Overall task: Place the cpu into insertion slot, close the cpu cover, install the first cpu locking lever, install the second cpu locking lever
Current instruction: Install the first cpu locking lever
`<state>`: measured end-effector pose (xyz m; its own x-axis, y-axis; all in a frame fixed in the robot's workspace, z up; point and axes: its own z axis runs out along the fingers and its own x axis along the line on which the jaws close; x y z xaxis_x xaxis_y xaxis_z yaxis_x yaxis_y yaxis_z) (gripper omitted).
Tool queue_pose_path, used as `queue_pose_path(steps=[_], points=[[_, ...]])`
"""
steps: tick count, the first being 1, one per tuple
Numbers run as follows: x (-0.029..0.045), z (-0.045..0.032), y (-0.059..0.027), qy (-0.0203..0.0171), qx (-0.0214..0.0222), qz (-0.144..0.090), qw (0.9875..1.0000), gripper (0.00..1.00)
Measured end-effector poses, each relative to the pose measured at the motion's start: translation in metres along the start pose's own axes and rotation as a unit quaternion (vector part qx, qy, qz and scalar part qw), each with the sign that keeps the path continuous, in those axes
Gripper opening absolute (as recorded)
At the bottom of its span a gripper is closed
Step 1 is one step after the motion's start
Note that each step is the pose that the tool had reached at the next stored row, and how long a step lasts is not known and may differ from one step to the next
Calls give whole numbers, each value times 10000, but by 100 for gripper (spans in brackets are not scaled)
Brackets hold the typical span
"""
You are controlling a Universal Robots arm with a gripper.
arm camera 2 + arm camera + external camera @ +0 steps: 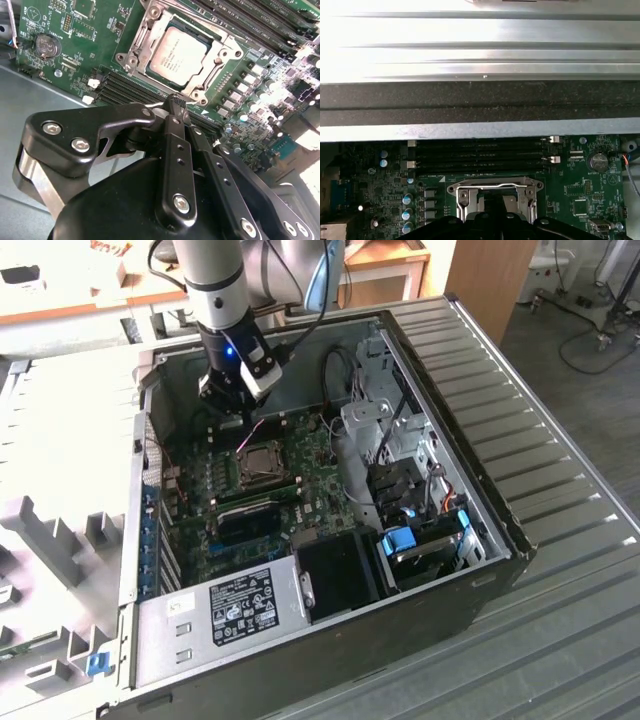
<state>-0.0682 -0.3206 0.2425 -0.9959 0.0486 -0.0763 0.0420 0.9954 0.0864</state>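
Note:
The cpu [182, 55], a silvery square chip, lies flat in the insertion slot [262, 462] on the green motherboard. The cpu cover [145, 30], a thin metal frame, lies down around the chip's edges. My gripper [175, 102] hangs just beside the socket's near edge. Its black fingers [172, 135] are pressed together at the tips, shut, with nothing visible between them. In the exterior view the gripper [243, 418] hovers over the board a little behind the socket. The first wrist view shows the socket frame [495, 187] just beyond the gripper's dark body.
Long black memory slots [480, 155] run between the socket and the case wall [480, 100]. A coin battery [45, 46] sits on the board. Inside the case are a power supply [235, 605], a black block [335, 575] and a drive cage with blue tabs [400, 540].

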Motion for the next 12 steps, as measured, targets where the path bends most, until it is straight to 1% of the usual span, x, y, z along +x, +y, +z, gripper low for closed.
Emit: queue_pose_path(steps=[1,4,6,7,10,11,12], points=[[-3,0,0,7,0,2,10000,11],[-13,1,0,43,0,6,10000,11],[-15,1,0,49,0,7,10000,11],[-21,2,1,106,3,11,9999,11],[-41,5,2,373,17,35,9993,11],[-47,6,2,454,21,41,9990,11],[-50,7,2,493,23,45,9988,11]])
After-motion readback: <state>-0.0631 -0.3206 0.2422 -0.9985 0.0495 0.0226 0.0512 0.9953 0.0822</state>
